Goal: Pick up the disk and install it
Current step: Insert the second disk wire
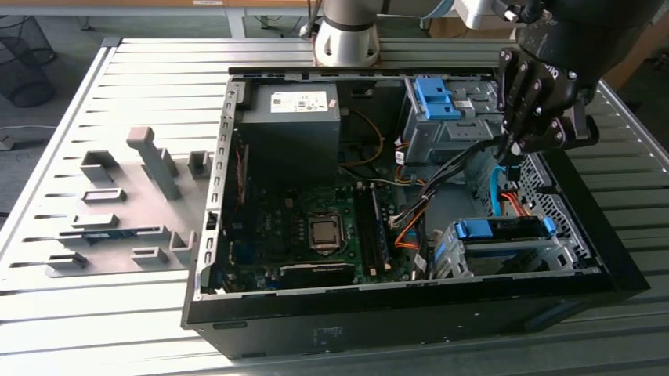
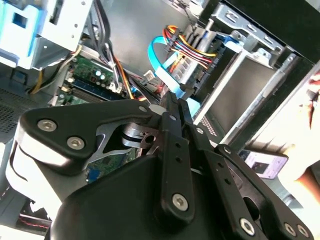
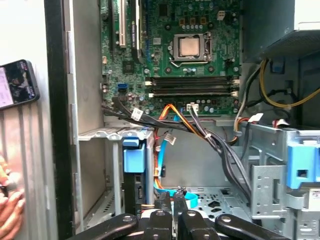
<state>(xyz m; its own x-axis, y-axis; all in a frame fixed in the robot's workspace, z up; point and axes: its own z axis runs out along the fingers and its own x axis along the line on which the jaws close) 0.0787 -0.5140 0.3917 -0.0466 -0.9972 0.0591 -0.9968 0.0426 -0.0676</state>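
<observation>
We see the disk (image 1: 504, 232) seated in a metal drive cage at the computer case's near corner on the exterior view's right, its bright blue rail frame facing up; the first wrist view shows its blue frame (image 3: 133, 159) standing inside that cage.

A table of pale grey slatted metal (image 1: 146, 70) carries everything. A large black open computer case (image 1: 418, 305) lies on its side directly on the slats, toward the exterior view's right. Near it on the exterior view's left lies a flat grey plate with upright grey blocks (image 1: 125, 211). In the first wrist view a dark phone (image 3: 17, 84) lies just beside the case's wall.
</observation>
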